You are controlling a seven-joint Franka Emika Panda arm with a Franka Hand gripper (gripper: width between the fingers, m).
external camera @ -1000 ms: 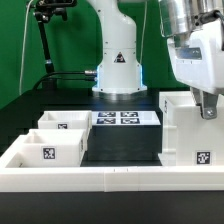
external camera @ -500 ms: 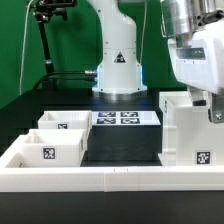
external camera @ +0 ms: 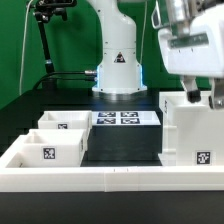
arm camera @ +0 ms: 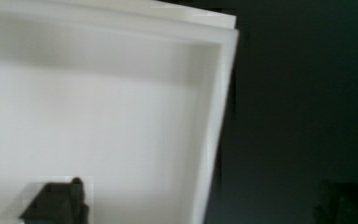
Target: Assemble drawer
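Gripper (external camera: 203, 100): fingers standing apart, straddling a top wall of the tall white plastic housing (external camera: 190, 135).
Boxes: rear white open-top box (external camera: 62, 122) and front white open-top box (external camera: 48, 150) sitting on black desk (external camera: 120, 145), exterior view's left.

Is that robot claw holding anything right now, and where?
Nothing, it seems: the gripper is open, its fingers wide apart astride the tall housing wall.
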